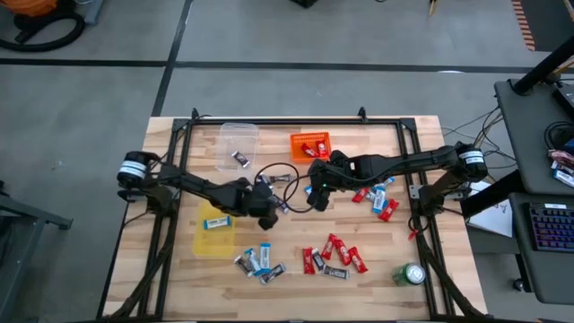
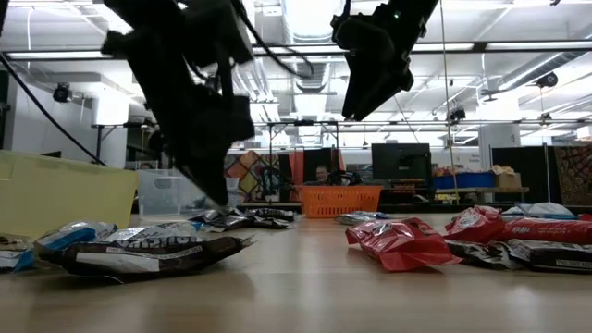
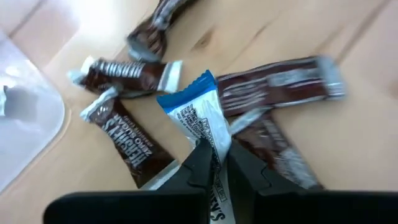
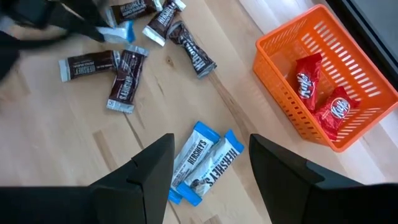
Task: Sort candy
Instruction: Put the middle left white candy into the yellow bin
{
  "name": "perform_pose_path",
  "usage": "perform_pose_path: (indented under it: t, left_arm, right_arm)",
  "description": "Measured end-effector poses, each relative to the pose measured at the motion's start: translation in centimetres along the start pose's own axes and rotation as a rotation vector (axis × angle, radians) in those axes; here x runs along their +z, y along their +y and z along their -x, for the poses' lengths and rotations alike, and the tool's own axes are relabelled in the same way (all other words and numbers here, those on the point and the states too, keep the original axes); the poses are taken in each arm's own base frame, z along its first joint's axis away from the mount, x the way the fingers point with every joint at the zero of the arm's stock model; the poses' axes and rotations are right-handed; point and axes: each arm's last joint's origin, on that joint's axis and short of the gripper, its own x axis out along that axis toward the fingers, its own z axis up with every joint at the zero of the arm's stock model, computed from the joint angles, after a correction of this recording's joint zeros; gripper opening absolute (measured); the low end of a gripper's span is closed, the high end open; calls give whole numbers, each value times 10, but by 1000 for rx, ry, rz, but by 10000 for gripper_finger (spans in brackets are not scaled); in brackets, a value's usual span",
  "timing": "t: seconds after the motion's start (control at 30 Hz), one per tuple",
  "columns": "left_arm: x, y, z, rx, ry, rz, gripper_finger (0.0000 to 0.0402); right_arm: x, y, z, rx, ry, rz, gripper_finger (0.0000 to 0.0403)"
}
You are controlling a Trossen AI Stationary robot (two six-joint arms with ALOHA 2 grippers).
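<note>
From above, the sorting is only partly done: the orange bin (image 1: 310, 144) holds a couple of red bars (image 1: 318, 146), the clear bin (image 1: 239, 145) to its left holds one dark bar (image 1: 239, 159), and the yellow bin (image 1: 216, 230) below that holds one blue-and-white bar (image 1: 218, 222). Most of the candy lies loose on the table (image 1: 386, 144): a red and blue-and-white cluster (image 1: 376, 197) to the right of the orange bin, a row of red bars (image 1: 334, 255) and a dark and blue group (image 1: 258, 263) well below it, near a green can (image 1: 412, 274). At table height, both arms hang above the wood, with dark candy (image 2: 153, 254) and red candy (image 2: 400, 242) in front and the orange bin far behind; bin contents are hidden here. The left wrist camera shows what the others cannot: the left gripper (image 3: 214, 163) is pinched tight on a blue-and-white bar (image 3: 202, 121) among dark bars (image 3: 124, 73). The right wrist camera shows the right gripper (image 4: 211, 158) about half open and empty over two blue-and-white bars (image 4: 204, 160), beside the orange bin with its red bars.
</note>
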Motion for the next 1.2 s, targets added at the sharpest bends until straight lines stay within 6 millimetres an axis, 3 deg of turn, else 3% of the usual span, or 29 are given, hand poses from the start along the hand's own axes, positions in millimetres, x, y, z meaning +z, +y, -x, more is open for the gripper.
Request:
perform_pose_path:
  t: [0.27,0.5,0.63,0.9,1.2]
  left_arm:
    - [3,-1,57,-249,-31,-124,1]
    - [-21,5,115,-482,86,-326,0]
    - [-40,21,136,-449,184,-422,0]
    - [-64,54,131,-206,350,-566,7]
    - [-73,57,117,-109,347,-628,13]
  right_arm:
    - [-6,-1,-5,-9,20,2,199]
    - [-11,-2,-9,-16,37,2,199]
    - [-11,-1,-9,-14,33,0,199]
    - [-7,0,-10,2,-6,-11,199]
    - [-7,0,-10,5,-3,-6,199]
